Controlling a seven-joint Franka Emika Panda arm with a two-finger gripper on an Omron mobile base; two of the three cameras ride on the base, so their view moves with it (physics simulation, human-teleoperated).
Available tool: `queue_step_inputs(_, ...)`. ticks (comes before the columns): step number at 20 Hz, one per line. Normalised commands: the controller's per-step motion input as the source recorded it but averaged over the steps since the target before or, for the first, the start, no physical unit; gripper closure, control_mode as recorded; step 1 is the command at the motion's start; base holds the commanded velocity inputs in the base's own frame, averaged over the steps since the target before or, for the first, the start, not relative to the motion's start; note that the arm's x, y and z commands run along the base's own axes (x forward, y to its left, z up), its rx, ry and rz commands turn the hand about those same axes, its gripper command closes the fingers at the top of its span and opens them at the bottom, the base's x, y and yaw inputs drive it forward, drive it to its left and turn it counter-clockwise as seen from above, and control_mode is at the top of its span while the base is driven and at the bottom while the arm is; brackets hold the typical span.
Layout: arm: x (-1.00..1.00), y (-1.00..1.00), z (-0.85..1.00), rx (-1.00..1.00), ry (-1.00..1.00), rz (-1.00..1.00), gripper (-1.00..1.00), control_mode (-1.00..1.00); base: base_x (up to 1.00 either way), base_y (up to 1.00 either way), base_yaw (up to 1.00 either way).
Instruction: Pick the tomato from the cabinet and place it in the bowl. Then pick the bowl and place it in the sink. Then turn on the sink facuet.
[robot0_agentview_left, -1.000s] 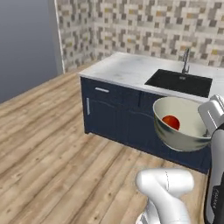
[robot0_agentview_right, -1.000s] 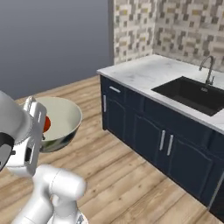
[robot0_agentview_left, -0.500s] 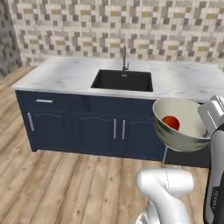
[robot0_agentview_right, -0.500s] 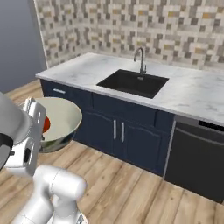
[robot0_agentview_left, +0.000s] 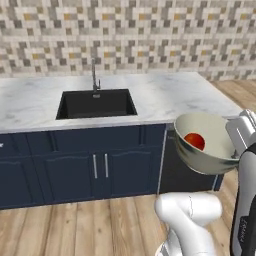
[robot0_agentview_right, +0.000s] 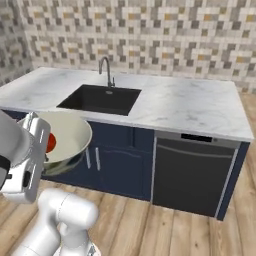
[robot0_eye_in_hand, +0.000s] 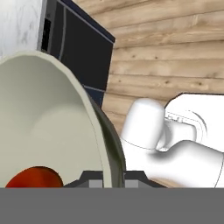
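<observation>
White grey-veined marble tabletop runs well ahead of the hand, beneath a mosaic tile backsplash of beige, grey and brown. Below the tabletop, navy cabinet doors with silver handles stand ahead and left of the hand; a black dishwasher sits to their right. Wooden plank floor lies beneath the hand.

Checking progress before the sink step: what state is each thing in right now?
tomato: inside the bowl
bowl: held up off the floor, tilted, rim pinched by the pincer
pincer: shut on the bowl's rim
sink: empty
sink faucet: no water running
</observation>
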Motion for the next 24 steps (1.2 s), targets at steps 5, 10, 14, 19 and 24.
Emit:
queue_step_inputs(5, 0.00, 0.00, 0.00, 0.00, 0.00, 0.00, 1.00, 1.00, 0.83, 0.05, -0.22)
queue_step_inputs(10, 0.00, 0.00, 0.00, 0.00, 0.00, 0.00, 1.00, 1.00, 0.56, 0.24, -0.09)
queue_step_inputs(14, 0.00, 0.00, 0.00, 0.00, 0.00, 0.00, 1.00, 1.00, 0.38, 0.47, -0.03)
queue_step_inputs(19, 0.00, 0.00, 0.00, 0.00, 0.00, 0.00, 1.00, 1.00, 0.34, 0.45, -0.02)
queue_step_inputs(24, 0.00, 0.00, 0.00, 0.00, 0.00, 0.00, 1.00, 1.00, 0.73, 0.01, -0.14)
